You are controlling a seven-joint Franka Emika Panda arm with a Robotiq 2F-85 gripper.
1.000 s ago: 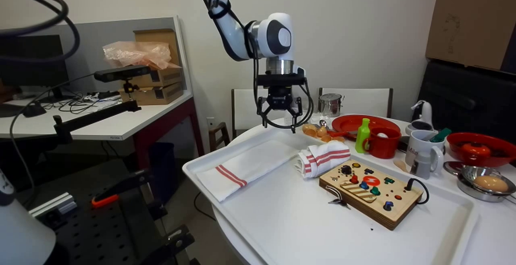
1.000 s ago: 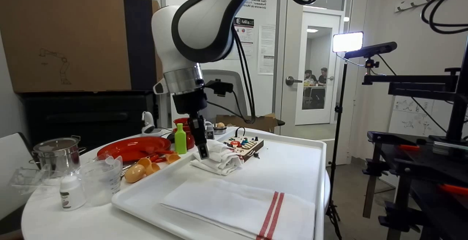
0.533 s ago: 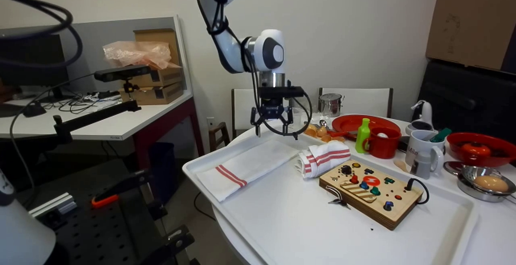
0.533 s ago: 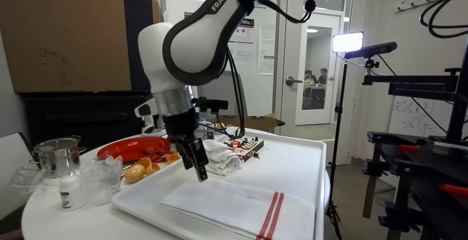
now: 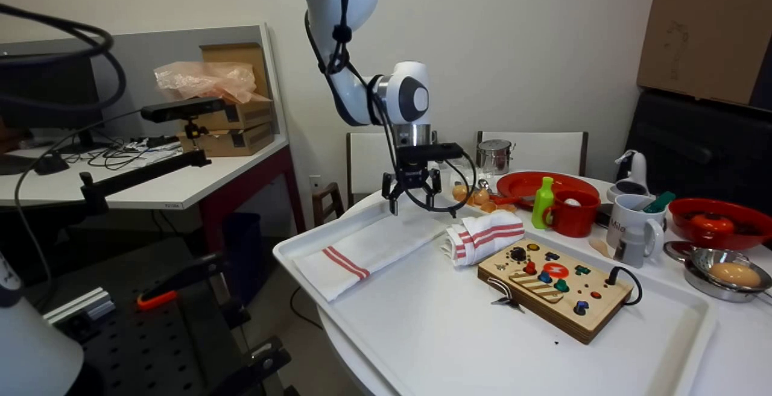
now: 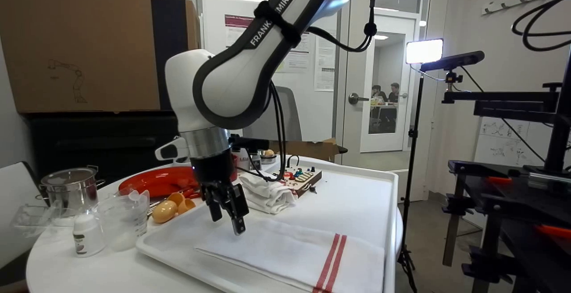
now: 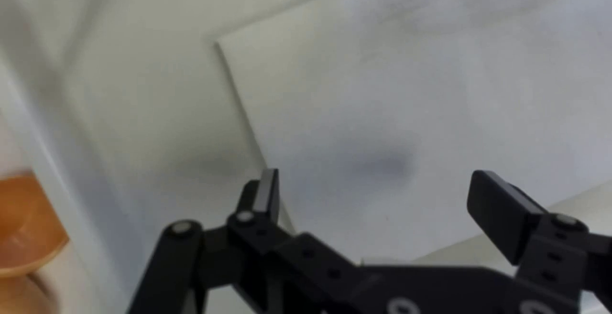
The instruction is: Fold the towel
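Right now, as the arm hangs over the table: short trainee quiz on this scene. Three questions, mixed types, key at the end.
1. Count: how many red stripes show on the towel lying flat?
2. True or false: the gripper is open, holding nothing.
3. Multiple choice: the bunched cloth lies on (a) the red plate, (b) the white tray, (c) the desk.

Key: 1. Two. 2. True. 3. b.

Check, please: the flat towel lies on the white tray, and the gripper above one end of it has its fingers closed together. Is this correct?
Not quite: the fingers of the gripper are not closed together; the wrist view shows them wide apart. The flat towel does lie on the white tray, with the gripper above one end of it.
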